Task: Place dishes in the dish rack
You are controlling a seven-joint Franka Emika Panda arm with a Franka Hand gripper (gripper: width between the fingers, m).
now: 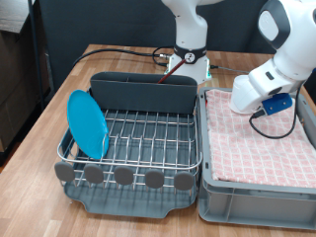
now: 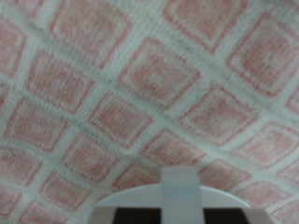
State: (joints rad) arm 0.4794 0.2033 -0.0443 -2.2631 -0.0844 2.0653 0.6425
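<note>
The light-blue plate (image 1: 87,123) stands on edge in the dish rack (image 1: 148,138), at its side towards the exterior view's left. My gripper (image 1: 240,102) hangs low over the pink checkered cloth (image 1: 262,143) of the grey crate, near the middle of its far side. Its fingertips are hidden by the hand. The wrist view is filled by the cloth (image 2: 140,84) seen from close by, blurred. A white curved edge (image 2: 126,197), perhaps the mug's rim, and a pale upright bar (image 2: 181,191) show at one border. The wooden spoon's handle sticks up from the rack's tall grey compartment.
The grey crate (image 1: 212,188) stands against the rack on the exterior view's right. The rack's tall grey compartment (image 1: 143,92) runs along its far side and round grey discs (image 1: 123,176) along its near side. Cables (image 1: 128,54) lie on the wooden table behind.
</note>
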